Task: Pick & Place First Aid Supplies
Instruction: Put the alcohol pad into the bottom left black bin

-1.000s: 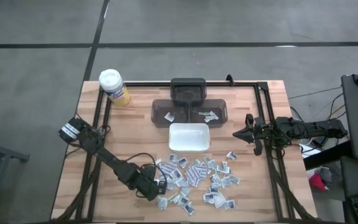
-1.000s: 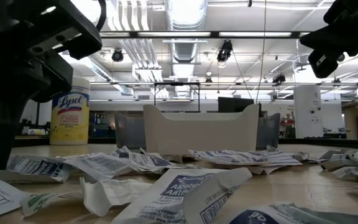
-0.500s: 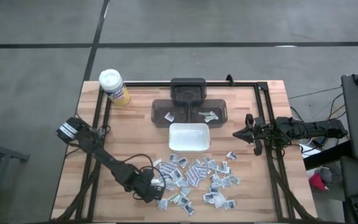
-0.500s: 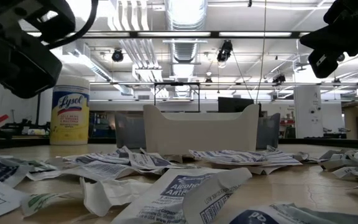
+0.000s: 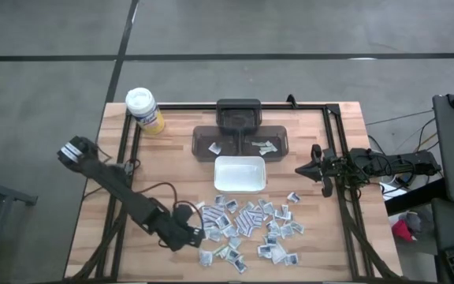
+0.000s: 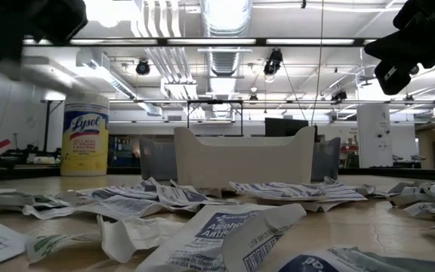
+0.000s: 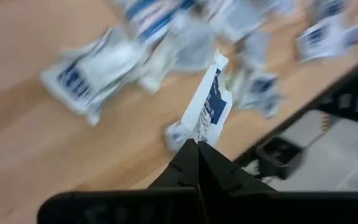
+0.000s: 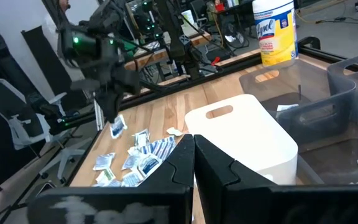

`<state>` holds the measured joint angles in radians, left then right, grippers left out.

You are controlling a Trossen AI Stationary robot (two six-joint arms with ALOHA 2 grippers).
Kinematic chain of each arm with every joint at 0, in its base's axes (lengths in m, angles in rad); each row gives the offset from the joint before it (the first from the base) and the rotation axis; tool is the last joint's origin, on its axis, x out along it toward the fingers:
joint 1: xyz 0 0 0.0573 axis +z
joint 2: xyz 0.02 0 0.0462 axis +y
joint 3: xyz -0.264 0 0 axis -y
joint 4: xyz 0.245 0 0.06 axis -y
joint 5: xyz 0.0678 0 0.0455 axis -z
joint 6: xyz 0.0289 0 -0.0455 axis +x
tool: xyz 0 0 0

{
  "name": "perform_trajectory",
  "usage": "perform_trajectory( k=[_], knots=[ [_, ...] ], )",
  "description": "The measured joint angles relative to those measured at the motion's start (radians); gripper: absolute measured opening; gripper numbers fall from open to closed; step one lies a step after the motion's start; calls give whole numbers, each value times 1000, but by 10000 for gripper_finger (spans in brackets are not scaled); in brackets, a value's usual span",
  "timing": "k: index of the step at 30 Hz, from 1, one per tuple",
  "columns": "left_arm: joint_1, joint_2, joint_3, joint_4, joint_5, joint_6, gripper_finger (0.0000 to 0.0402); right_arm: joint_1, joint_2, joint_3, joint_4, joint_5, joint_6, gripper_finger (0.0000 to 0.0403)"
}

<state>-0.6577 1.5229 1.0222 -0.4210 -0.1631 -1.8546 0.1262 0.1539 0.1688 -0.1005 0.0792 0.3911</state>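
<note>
One white packet (image 7: 207, 107) with blue print hangs pinched in the left end effector (image 7: 197, 144), above the near-left edge of the scattered first aid supplies (image 5: 251, 225) on the worktop (image 5: 172, 173). A white tray (image 5: 240, 173) sits just behind the heap. The right end effector (image 5: 302, 169) waits clenched and empty, right of that tray.

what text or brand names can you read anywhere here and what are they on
"Lysol": on the yellow canister, also readable in the right wrist view.
"Alcohol" with a cut-off "Anti...": on a packet lying near the low camera.
Print on the other packets: too small or blurred to read.
</note>
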Motion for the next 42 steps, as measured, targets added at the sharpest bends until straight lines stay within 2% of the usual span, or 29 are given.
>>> perform_trajectory(
  k=[6, 13, 16, 23, 30, 34, 42],
  knots=[
    [1, -95, 0, -2, -208, 140, 0, 0, 0, 0, 0, 0, -2, 8],
    [6, -185, -12, -5, -426, 420, 0, 0, 0, 0, 0, 0, -9, 8],
    [18, -209, -12, -5, -474, 556, 0, 0, 0, 0, 0, 0, -9, 8],
    [73, -222, -13, -7, -491, 870, 0, 0, 0, 0, 0, 0, -9, 8],
    [181, -222, -13, -36, -490, 1046, 0, 0, 0, 0, 0, 0, -9, 8],
    [281, -231, -13, -39, -460, 1138, 0, 0, 0, 0, 0, 0, -6, 8],
    [541, -249, -5, -35, -315, 1346, 0, 0, 0, 0, 0, 0, -6, 8]
  ],
)
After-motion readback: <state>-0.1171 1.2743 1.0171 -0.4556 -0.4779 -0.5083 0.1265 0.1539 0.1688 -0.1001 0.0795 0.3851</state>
